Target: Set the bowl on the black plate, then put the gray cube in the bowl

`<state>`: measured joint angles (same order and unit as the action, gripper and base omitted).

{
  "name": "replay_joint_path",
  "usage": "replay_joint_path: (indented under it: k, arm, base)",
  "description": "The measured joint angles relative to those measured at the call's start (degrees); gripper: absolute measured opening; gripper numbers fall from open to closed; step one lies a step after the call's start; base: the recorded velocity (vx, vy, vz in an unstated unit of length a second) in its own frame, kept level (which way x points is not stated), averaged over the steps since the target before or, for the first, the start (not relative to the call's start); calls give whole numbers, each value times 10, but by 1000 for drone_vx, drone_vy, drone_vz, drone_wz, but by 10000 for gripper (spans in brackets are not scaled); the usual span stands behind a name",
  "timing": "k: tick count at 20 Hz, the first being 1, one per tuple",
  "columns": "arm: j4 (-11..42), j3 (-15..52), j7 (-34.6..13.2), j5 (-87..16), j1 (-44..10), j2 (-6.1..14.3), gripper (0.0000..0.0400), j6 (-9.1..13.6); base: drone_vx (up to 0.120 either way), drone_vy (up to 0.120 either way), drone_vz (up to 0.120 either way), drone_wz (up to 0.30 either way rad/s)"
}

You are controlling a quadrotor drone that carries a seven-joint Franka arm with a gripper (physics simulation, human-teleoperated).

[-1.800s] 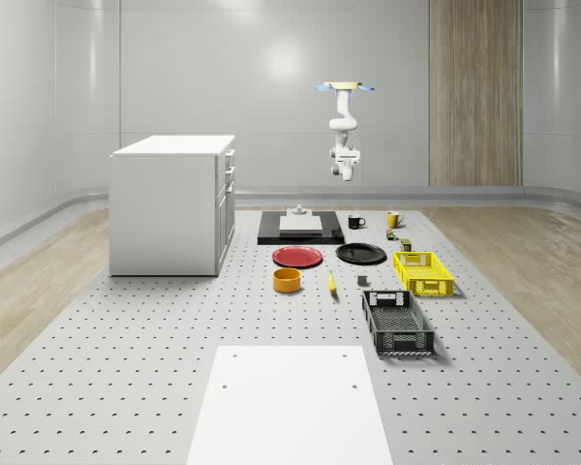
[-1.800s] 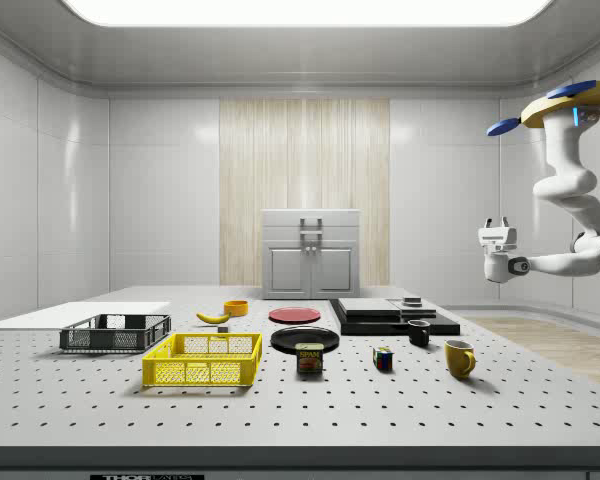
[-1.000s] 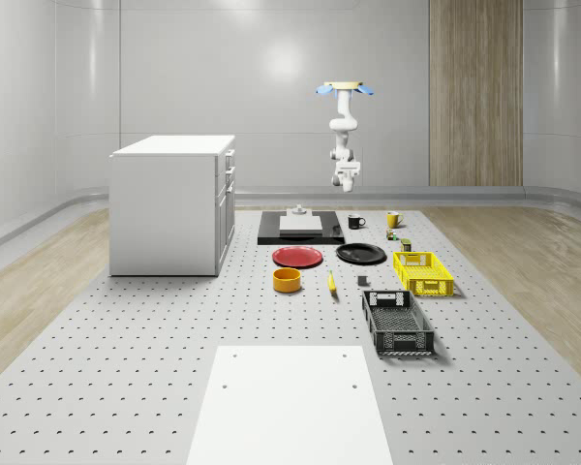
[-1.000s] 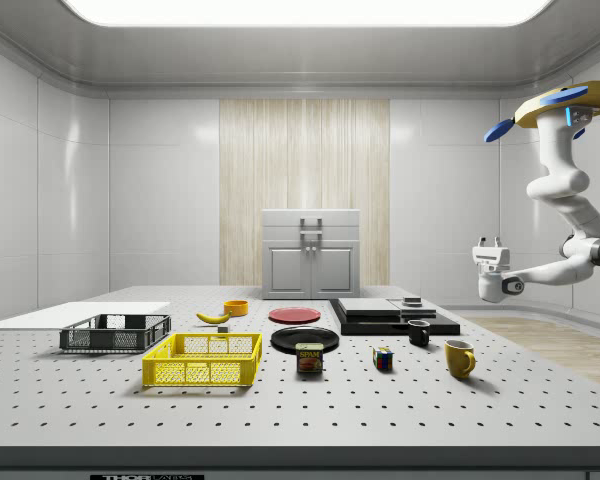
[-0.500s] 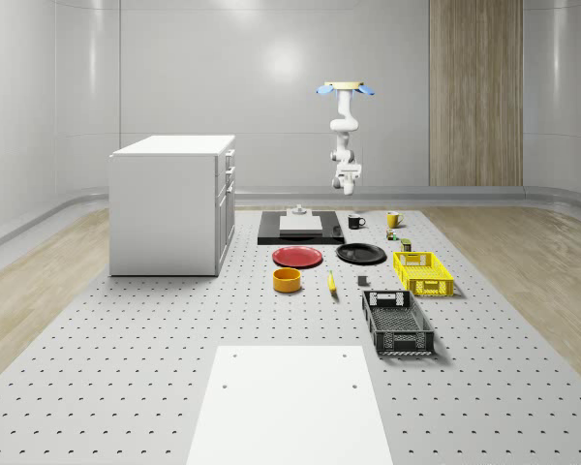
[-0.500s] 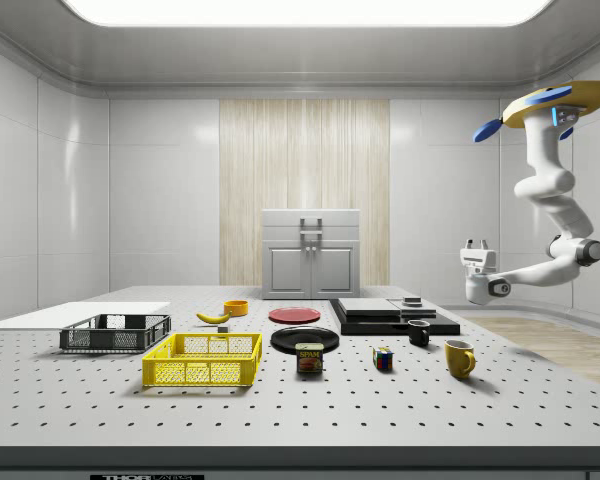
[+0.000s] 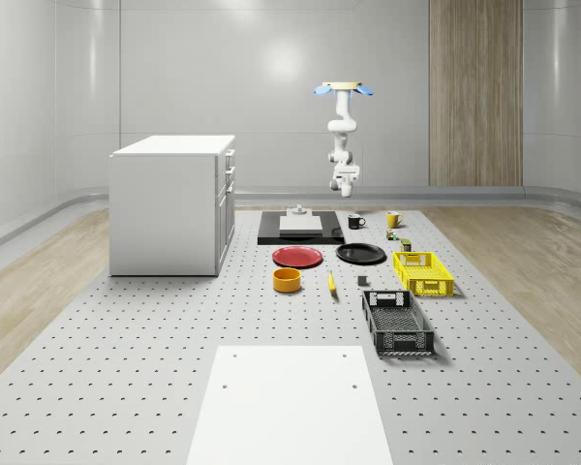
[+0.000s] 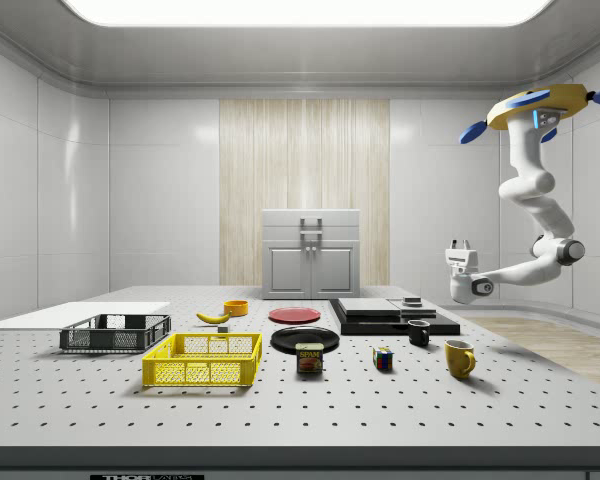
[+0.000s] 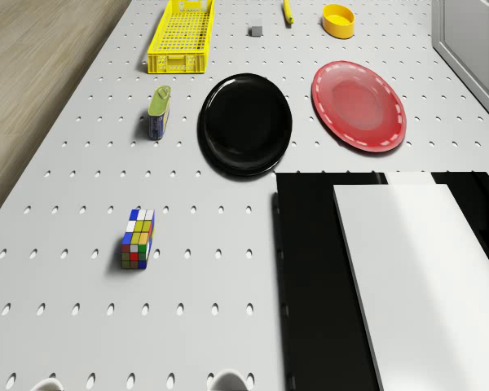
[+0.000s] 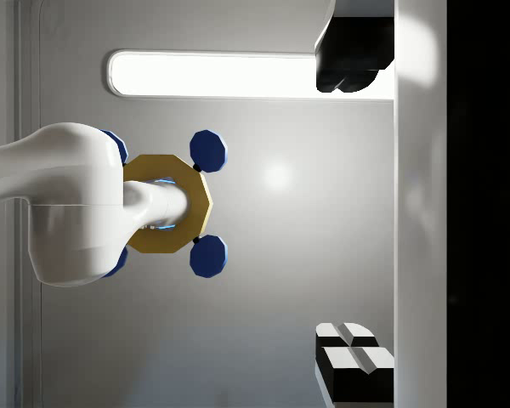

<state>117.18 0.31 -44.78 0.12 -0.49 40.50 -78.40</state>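
Observation:
A small orange-yellow bowl (image 7: 287,280) (image 8: 236,307) (image 9: 338,19) sits on the perforated table in front of the red plate (image 7: 298,257). The black plate (image 7: 360,254) (image 8: 305,338) (image 9: 244,124) lies bare beside the red plate. The gray cube (image 7: 362,281) (image 9: 256,30) rests between the banana (image 9: 288,10) and the yellow crate (image 7: 423,272). My drone (image 7: 344,89) (image 8: 535,105) hovers high over the table's far end. My gripper (image 8: 461,243) (image 10: 354,212) hangs above the mugs, points upward and is open with nothing in it, far from the bowl.
A black slab (image 9: 318,277) with a white block (image 9: 416,269) lies under the drone. Nearby are a black mug (image 8: 418,332), a yellow mug (image 8: 459,357), a Rubik's cube (image 9: 138,239) and a can (image 9: 159,112). A black crate (image 7: 397,323) and a white cabinet (image 7: 174,203) stand further off.
The drone and arm have drifted toward the side view's left, closer over the table's far end. The gripper has sunk a little; it stays open and upturned.

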Motion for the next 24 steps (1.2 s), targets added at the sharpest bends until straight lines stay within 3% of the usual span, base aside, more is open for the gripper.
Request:
replay_joint_path:
  k: [24]
  arm:
    - [8, 26, -4, -36, -8, 7, 400, -11]
  base:
    - [120, -120, 0, 0]
